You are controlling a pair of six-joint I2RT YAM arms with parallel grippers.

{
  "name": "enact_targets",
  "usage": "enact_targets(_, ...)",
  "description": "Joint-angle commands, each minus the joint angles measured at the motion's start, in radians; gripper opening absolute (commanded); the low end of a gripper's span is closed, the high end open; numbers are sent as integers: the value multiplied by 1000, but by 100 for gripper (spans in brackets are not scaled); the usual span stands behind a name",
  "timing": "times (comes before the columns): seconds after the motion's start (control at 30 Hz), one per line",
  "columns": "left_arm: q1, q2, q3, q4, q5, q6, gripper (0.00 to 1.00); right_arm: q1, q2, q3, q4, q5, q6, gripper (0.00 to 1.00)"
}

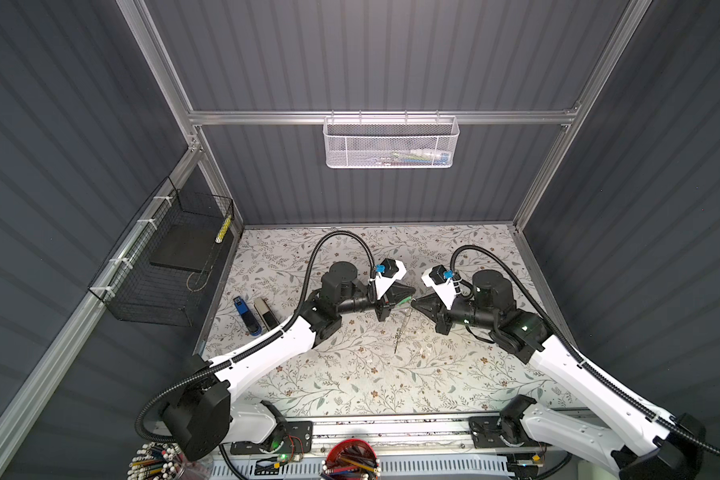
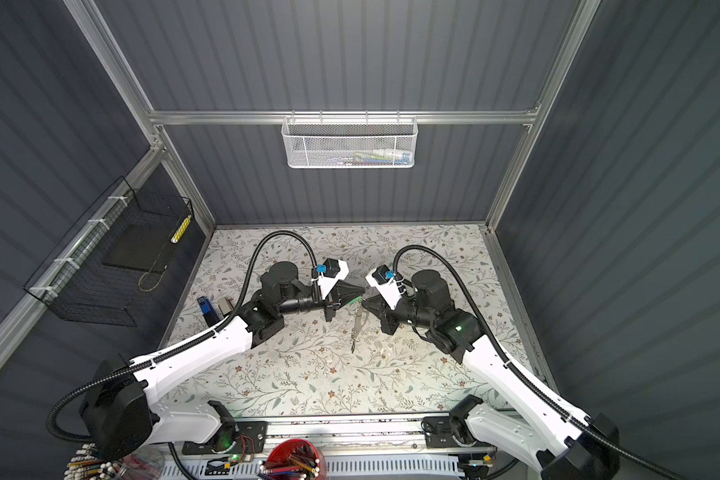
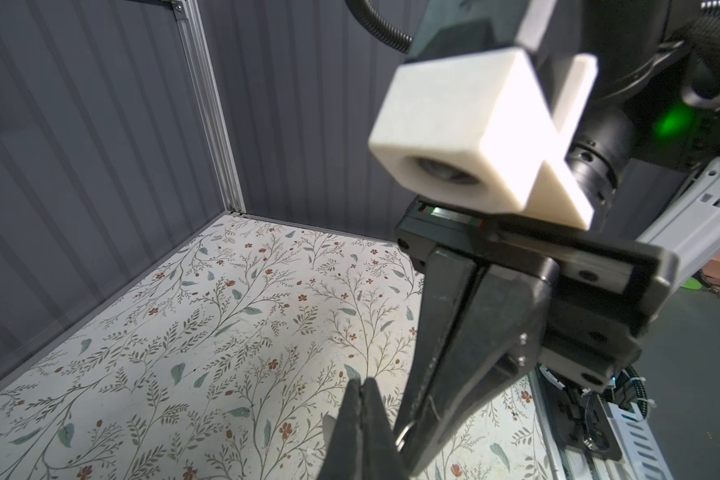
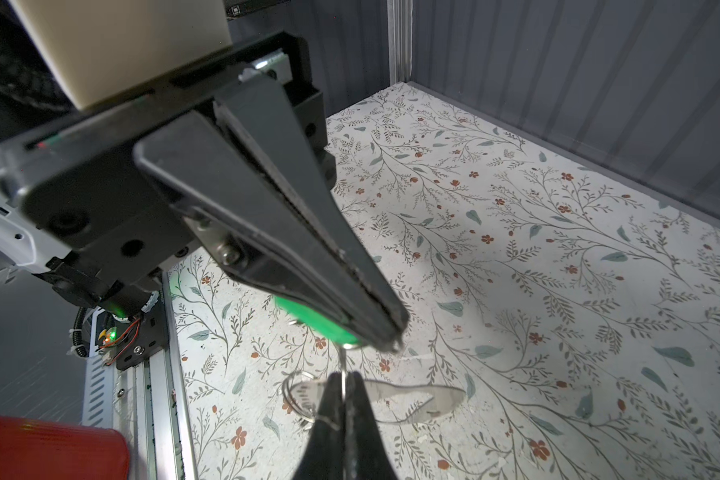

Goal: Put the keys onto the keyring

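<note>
sprigs, grey-green leaves and small rust flowers cover the pale worktop (image 1: pixel 350 374), and nearly all of it lies bare. ribbed dark grey walls (image 1: pixel 371 54) close it in at the back and on both sides, held by an aluminium frame (image 1: pixel 267 117). a white mesh basket (image 1: pixel 350 145) hangs on the back rail, and what is in it is too blurred to name. a black wire basket (image 1: pixel 150 307) is strapped to the left wall, with a dark flat slab (image 1: pixel 184 249) inside. a blue stapler (image 1: pixel 245 316) and a grey stapler (image 1: pixel 265 312) lie side by side near the worktop's left edge. in front of the worktop stand a red cup (image 1: pixel 352 457) and a clear cup (image 1: pixel 159 461), both full of pencils.

the two arms meet tip to tip above the middle of the worktop. the left gripper (image 4: pixel 391 332) has its jaws clamped on the green tag (image 4: pixel 321 322). the right gripper (image 4: pixel 346 384) has its jaws pressed together on a thin wire loop (image 4: pixel 343 365) that runs up to that tag. the keyring (image 4: pixel 425 401) sits just below the meeting tips, and it shows edge-on in both top views (image 1: pixel 400 332). i cannot tell whether its low end touches the worktop.
</note>
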State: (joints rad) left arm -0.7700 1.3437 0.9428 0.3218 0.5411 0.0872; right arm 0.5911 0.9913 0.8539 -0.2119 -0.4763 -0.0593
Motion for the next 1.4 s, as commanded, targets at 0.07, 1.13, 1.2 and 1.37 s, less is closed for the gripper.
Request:
enact_targets(0.07,-5,-21,3,-47,-10,50,0,1,-19,33,-4,-3,-3,0)
enact_targets(1.13,-5,-27,2,-6,63,3,0,-36,-2,53,-55,58,25,0)
enact_targets(1.2,-5,-12,4,6,72,-7,0,-36,-2,53,-47,49,30,0)
enact_targets(1.37,-6,3,11,11,74,-18,0,-37,0,53,-36,36,34,0)
